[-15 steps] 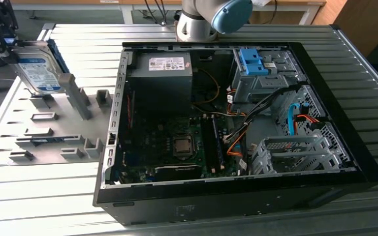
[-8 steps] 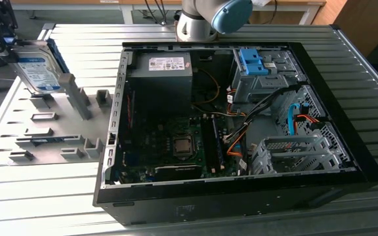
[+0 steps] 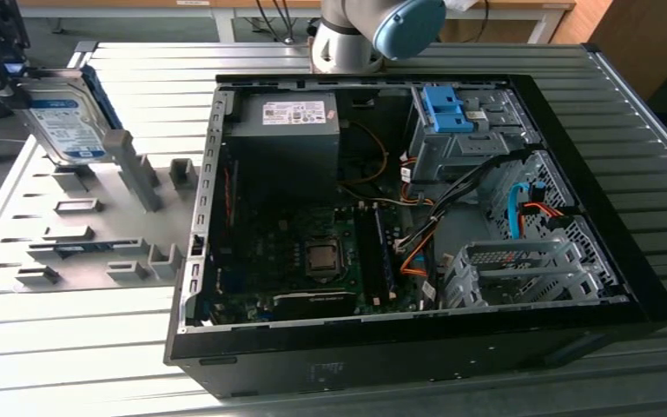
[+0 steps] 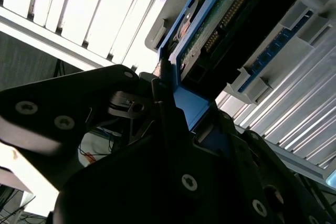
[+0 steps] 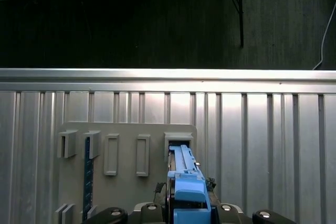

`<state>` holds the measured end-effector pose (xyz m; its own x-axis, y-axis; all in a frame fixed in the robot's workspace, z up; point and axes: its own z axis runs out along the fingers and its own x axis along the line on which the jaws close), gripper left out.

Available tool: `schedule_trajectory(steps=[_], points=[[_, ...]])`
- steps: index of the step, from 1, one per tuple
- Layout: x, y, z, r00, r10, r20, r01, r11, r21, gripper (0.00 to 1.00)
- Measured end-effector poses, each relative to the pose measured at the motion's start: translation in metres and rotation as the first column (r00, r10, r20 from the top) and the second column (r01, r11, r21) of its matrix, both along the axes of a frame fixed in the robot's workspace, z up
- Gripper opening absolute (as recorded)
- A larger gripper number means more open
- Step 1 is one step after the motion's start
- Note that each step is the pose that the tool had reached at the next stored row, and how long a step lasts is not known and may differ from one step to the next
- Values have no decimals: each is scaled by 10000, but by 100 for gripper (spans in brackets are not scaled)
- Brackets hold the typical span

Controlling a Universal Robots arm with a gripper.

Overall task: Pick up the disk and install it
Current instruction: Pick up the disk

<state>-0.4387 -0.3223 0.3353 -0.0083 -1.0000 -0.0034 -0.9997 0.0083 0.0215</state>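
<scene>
The work is sitting at its first stage: the pick-up is under way and the install is not yet begun. The black claw (image 3: 11, 80) is gripping the disk (image 3: 69, 122), a flat silver-grey rectangular hard drive with a white-and-blue label and blue plastic rails. In both wrist views its dark fingers (image 4: 164, 95) are pressing against the blue rail on either side, so I am judging it to be clamped on the disk rather than standing apart.

The disk is sitting well outside the open black computer case (image 3: 646, 295), off its side toward the exterior view's left, over the far end of the grey slotted holding plate (image 3: 90, 252) that is lying on the ribbed metal counter (image 3: 67, 347). Its lower end is reaching the plate at one of the slots; whether it is seated in the slot or just clear of it I cannot tell.

Inside the case, the grey metal drive cage (image 3: 472, 143) at the far corner is carrying a bare blue plastic bracket (image 3: 450, 109) and no drive, so the whole carry across and the seating are remaining.

The disk is standing on end, its long axis running from the claw down to the plate and leaning away from the case at the top. Its labelled face is turning toward the exterior camera.
</scene>
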Motion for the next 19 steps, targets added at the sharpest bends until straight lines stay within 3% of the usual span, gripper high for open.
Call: schedule_trajectory(steps=[19], points=[[0, 0, 109, 10000, 0, -1, 0, 10000, 0, 37]])
